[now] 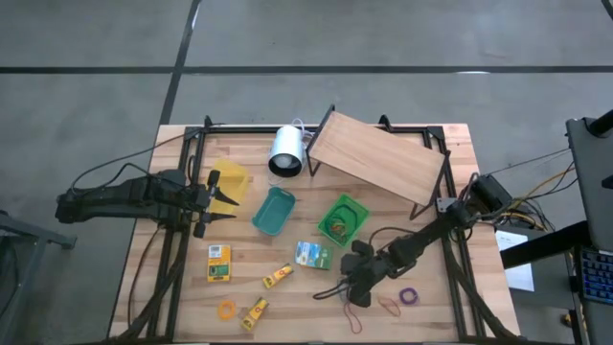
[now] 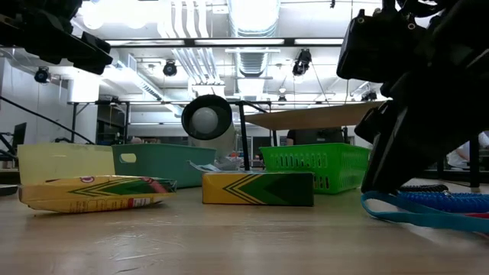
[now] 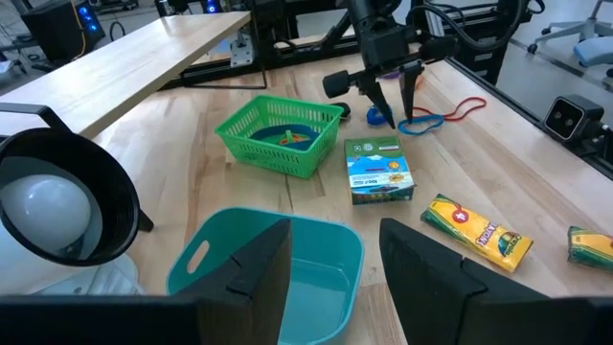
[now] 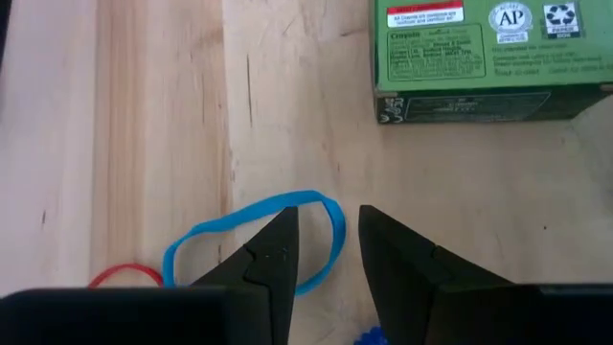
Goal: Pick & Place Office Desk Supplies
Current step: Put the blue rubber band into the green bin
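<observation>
We observed the wooden table (image 1: 436, 287) carrying the slanted board (image 1: 378, 153) at the far right and a white cylinder (image 1: 285, 150) beside it at the far centre. Three bins lay mid-table: a yellow bin (image 1: 233, 182) on the left, a teal bin (image 1: 272, 211) in the centre and a green basket (image 1: 343, 219) to its right.

The supplies lay along the near half: a green-and-white packet (image 1: 312, 255), a yellow box (image 1: 219, 263), two yellow tubes (image 1: 278, 276), and rubber bands spread across the near side, with a purple band (image 1: 409, 295) at the near right.

The left gripper (image 1: 213, 199) waited over the yellow bin, its fingers spread and holding nothing.

The right gripper (image 1: 352, 284) was the nearer arm for the coming pick. It stood low over the table, just near of the packet. Its fingers (image 4: 273, 254) were parted and pinched nothing.

The blue rubber band (image 4: 254, 240) lay flat on the table directly under those fingertips. In the right wrist view, one finger stood inside the loop and the other outside it, so the strand ran between them. The loop's long axis ran along the line of the fingers. We judged that a short descent and a closing of the fingers would catch the strand
</observation>
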Robot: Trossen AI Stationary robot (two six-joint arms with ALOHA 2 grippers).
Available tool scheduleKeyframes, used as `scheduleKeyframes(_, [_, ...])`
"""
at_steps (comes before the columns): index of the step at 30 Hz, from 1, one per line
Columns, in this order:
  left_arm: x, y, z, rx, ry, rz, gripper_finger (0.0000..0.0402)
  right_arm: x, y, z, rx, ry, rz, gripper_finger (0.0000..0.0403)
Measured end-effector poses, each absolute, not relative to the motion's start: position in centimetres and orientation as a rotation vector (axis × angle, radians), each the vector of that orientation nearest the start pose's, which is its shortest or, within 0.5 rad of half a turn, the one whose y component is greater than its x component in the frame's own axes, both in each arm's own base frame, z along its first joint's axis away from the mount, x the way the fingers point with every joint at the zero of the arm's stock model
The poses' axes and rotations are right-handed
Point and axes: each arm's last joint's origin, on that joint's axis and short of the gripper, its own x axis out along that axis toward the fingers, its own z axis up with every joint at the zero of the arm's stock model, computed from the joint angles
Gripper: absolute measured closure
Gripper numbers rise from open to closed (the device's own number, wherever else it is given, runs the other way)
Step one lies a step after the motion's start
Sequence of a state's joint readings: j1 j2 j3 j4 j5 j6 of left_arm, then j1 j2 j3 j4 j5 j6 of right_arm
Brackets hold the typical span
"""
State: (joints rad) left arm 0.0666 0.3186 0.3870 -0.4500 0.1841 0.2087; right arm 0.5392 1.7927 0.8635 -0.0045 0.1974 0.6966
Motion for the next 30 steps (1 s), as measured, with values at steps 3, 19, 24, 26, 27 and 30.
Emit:
scheduleKeyframes(3, [9.9,0.1,22.7,0.158,0.365,-0.155,0.0238,28.6,16.4,12.3,0.307,0.932,-0.002,0.0299])
scheduleKeyframes(19, [9.9,0.1,22.7,0.157,0.369,-0.155,0.0238,28.8,16.6,11.1,0.273,0.954,0.008,0.0334])
scheduleKeyframes(24, [9.9,0.1,22.7,0.157,0.370,-0.155,0.0238,28.8,16.5,11.2,0.237,0.954,0.028,0.0348])
scheduleKeyframes(26, [9.9,0.1,22.7,0.157,0.370,-0.155,0.0238,28.7,16.5,11.2,0.237,0.955,0.029,0.0354])
scheduleKeyframes(27, [9.9,0.1,22.7,0.157,0.370,-0.155,0.0238,28.7,16.5,11.2,0.236,0.955,0.028,0.0358])
scheduleKeyframes(30, [9.9,0.1,22.7,0.157,0.370,-0.155,0.0238,28.7,16.5,11.2,0.236,0.957,0.027,0.0372])
